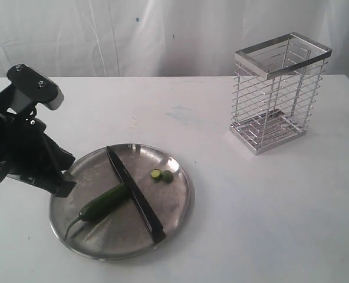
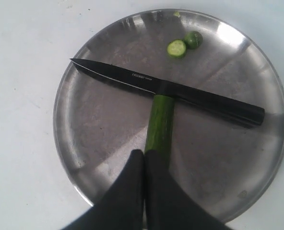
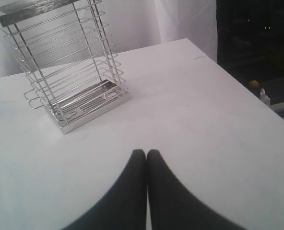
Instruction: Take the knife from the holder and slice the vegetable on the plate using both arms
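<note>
Found L gripper (image 1: 62, 187) at far left, jaws pressed together on nothing, tips at rim of plate (image 1: 183, 203) by stem end of chili (image 1: 104, 203). Couldn't tell from wrist cam whether touching chili or hanging just above it. Saw chili lying centre-left on plate, cut end butted against knife (image 1: 133, 191). Saw knife flat on plate, laid diagonally across chili, tip toward far rim, handle toward near rim, free of both grippers. Noted two slices (image 1: 161, 175) just right of blade, side by side. Further right, well apart from plate: holder (image 1: 277, 94), upright, w/ nothing in it. Spotted R gripper (image 3: 147, 152) only in own wrist cam, jaws together, gripping nothing, above bare table near holder.

Judged step: knife out of holder, a couple of cuts made, knife laid down, so slicing done or paused. If more cuts wanted, next move would call for opening R gripper, bringing it across to handle and gripping firmly w/ edge down, while pinning chili near stem w/ L, clear of blade path. Risk: chili rolling on slick steel.

Surface: white matte table (image 1: 251, 236), faint marks near middle. Behind: white draped cloth (image 1: 163, 35). Dark area w/ small lights past table edge in R wrist cam.
</note>
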Controlling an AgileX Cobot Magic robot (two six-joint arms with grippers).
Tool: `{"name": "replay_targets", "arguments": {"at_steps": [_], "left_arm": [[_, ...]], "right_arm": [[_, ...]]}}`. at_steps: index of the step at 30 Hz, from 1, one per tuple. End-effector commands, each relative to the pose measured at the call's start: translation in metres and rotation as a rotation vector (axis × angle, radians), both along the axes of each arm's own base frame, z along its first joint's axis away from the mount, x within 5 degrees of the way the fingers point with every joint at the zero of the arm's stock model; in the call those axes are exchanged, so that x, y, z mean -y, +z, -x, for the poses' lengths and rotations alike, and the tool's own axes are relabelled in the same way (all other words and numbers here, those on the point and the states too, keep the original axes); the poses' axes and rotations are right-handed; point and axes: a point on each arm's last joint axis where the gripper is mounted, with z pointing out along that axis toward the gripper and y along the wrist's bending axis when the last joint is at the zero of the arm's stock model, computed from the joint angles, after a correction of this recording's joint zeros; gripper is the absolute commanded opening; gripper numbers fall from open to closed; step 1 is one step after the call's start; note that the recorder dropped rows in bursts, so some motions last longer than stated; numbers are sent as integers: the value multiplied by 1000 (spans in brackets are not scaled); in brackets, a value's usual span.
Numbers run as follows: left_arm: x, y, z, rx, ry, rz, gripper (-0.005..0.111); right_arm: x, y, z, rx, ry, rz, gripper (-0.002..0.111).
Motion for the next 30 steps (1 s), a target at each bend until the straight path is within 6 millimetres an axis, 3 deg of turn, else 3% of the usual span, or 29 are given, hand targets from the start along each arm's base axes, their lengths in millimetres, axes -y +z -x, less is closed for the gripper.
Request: {"name": "replay_targets", "arguments": {"at_steps": [1,6,11,15,19,24,30], "left_arm": [[0,0,2,-4,1,8,0],[0,2,3,0,1,10,0],[-7,29,21,111,0,51,0],[-22,67,52,290,17,116,0],[-54,95,81,470,158,144,0],[-91,113,110,630,423,98,0],[-100,126,149,787,568,54,0]], "right_arm": [[0,2,0,18,-3,-1,0],[0,2,0,18,-3,-1,0],[0,2,0,18,-3,-1,0],[0,2,0,18,-3,-1,0],[0,2,0,18,-3,-1,0],[0,2,0,18,-3,-1,0],[0,2,0,18,-3,-1,0]]}}
